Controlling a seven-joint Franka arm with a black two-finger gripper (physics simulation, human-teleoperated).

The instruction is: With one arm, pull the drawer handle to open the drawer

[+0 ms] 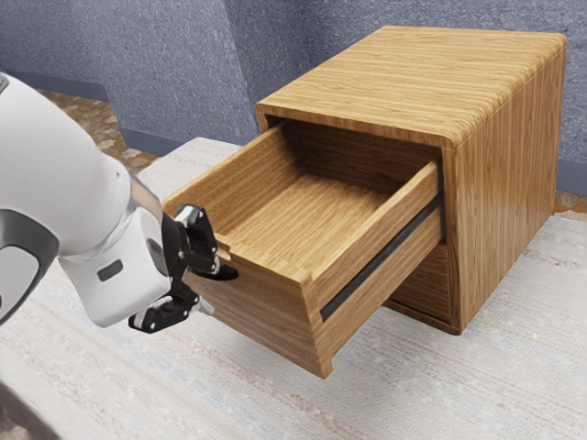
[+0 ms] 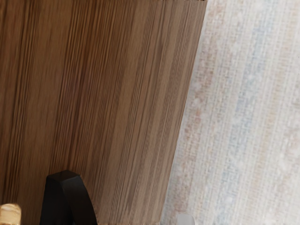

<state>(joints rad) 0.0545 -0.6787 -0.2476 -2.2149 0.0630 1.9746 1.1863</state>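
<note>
Black jaws stand spread, one above and one below the dark handle [image 1: 223, 272], not clearly pinching it. The gripper [image 1: 195, 275] hangs at the front of the drawer [image 1: 303, 220], which juts well out of the wooden cabinet [image 1: 495, 137] toward the table's [image 1: 477, 385] near edge. The pull looks nearly done; what remains, I'd judge, is a short straight draw outward, or backing clear.
</note>
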